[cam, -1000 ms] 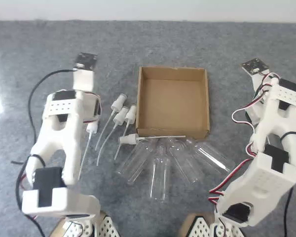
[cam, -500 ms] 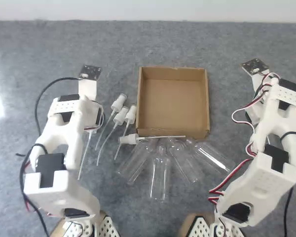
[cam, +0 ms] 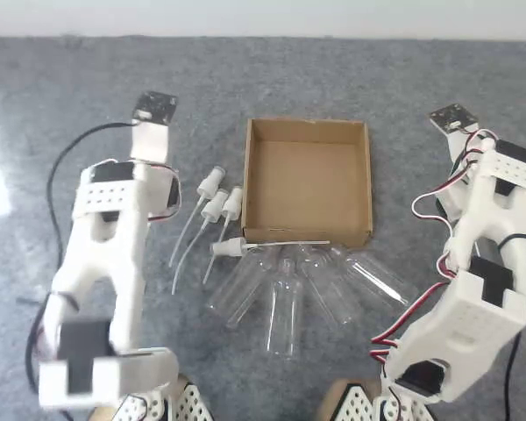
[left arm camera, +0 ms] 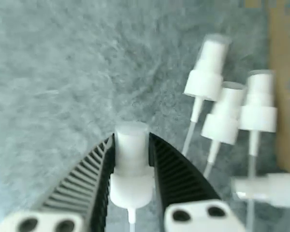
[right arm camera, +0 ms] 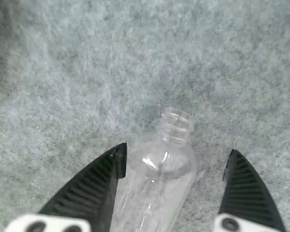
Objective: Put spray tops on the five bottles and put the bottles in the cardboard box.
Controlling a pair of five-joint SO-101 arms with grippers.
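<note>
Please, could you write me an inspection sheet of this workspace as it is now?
Surface: grey carpet.
Job's things: cardboard box empty; clear bottles lying uncapped beside it; loose spray tops near its other side.
Clutter: nothing seen.
Grippers: left gripper shut on a spray top; right gripper open, astride a bottle.
Cables: black cable by the left arm; coloured wires on the right arm.
Surroundings: pale wall.

Moulded in white plastic, with black motor blocks at joints. Strung with red, white and black cables on right arm, black on left arm. Tipped with 2 ribbed black fingers apiece.
</note>
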